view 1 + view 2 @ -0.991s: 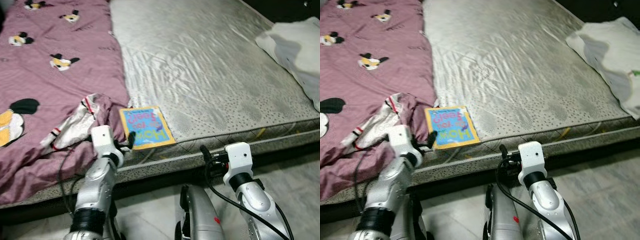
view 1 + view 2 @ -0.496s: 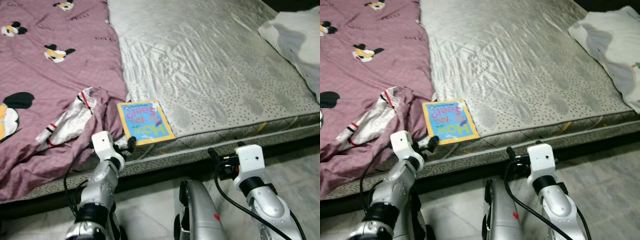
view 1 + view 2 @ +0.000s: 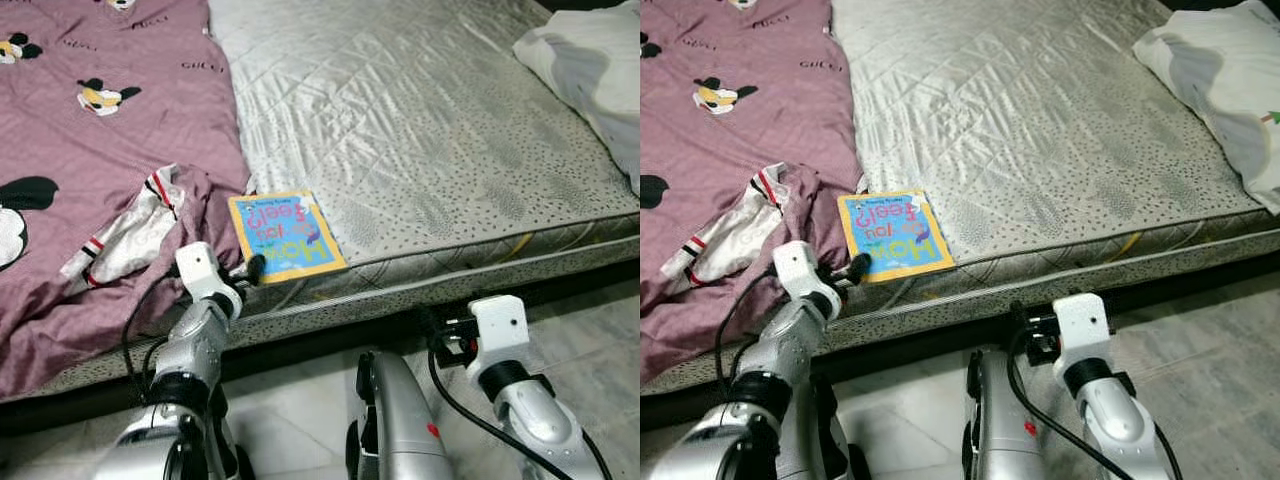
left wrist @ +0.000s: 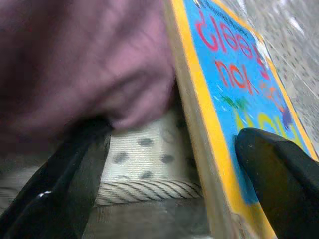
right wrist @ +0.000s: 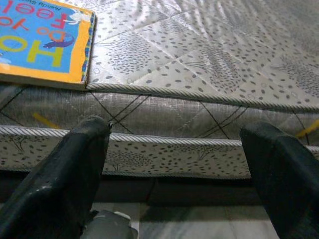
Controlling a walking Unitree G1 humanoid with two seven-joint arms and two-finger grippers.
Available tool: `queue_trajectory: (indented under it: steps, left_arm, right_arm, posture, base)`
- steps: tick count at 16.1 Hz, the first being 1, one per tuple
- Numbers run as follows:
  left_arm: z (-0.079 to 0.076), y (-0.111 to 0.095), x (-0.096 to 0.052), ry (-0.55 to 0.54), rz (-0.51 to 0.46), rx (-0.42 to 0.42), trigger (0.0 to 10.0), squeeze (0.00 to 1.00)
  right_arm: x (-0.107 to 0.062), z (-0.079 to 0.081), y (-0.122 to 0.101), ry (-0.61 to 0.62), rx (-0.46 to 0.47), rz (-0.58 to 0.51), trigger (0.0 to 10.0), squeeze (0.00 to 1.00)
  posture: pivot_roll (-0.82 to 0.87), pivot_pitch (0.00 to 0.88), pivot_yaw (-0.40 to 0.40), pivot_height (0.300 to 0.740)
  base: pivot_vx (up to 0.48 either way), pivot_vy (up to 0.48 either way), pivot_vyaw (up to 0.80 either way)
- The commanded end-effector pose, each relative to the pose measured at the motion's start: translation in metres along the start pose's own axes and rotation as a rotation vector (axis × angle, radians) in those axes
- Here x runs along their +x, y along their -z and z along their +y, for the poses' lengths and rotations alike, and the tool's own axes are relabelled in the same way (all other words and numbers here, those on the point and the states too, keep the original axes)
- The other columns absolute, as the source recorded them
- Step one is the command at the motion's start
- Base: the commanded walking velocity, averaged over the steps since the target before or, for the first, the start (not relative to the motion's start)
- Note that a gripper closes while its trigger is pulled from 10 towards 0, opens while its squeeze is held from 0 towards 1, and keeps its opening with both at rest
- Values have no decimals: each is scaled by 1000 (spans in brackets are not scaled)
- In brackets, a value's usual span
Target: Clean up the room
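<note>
A thin square children's book with a yellow border and blue cover [image 3: 284, 234] lies flat at the near edge of a bare grey quilted mattress [image 3: 420, 130], its lettering upside down to the head cameras. Just beside it, on the robot's left, a rumpled mauve bedsheet printed with cartoon mouse heads [image 3: 100, 140] covers that side of the bed, with a white cloth bearing red and dark stripes [image 3: 125, 235] bunched in its folds near the book's corner. The left gripper [image 3: 252, 270] is raised to the mattress edge at the book's near left corner; in the left wrist view its two black fingers [image 4: 279, 174] are spread apart, one over the blue cover and the other low beside the sheet and the mattress piping, with the book's yellow edge between them, not clenched on it. The right gripper [image 5: 174, 164] hangs higher, in front of the mattress side above the grey tiled floor [image 3: 590, 330], its fingers wide apart and holding nothing, pointed at the mattress's side wall with the book off to one side. A white pillow with grey patches [image 3: 590, 70] rests at the far right of the bed.
</note>
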State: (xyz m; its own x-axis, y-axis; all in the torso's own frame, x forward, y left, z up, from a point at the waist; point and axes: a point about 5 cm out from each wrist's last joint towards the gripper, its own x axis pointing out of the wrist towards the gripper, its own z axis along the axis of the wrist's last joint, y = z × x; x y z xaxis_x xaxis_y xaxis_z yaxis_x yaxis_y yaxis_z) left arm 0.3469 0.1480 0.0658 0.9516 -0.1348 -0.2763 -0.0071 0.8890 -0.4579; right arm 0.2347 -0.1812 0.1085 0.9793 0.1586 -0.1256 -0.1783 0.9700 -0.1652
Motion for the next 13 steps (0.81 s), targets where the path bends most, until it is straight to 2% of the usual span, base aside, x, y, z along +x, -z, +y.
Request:
queue_trajectory:
  steps: [1,3,6,7,13]
  left_arm:
    - [-3,8,1,20,50,7,10000,0]
    - [-13,12,5,64,84,12,10000,0]
    - [-22,7,9,108,87,-6,10000,0]
    - [-25,4,11,124,83,-20,0,0]
    - [-41,-13,17,241,47,-58,0,0]
  right_arm:
    - [-3,-4,-3,14,-10,-3,10000,0]
    - [-11,-5,-5,22,-17,-1,10000,0]
    - [-17,-4,-4,25,-23,12,10000,0]
    - [-18,-4,-5,28,-23,15,10000,0]
    - [-18,-6,-7,52,-29,23,10000,0]
  posture:
    - [-188,230,-38,524]
    - [-200,250,-41,524]
    - [-206,270,-45,524]
    - [-210,284,-44,524]
    - [-206,292,-38,524]
  base:
    - [0,0,0]
    - [0,0,0]
    - [0,0,0]
    - [0,0,0]
    - [0,0,0]
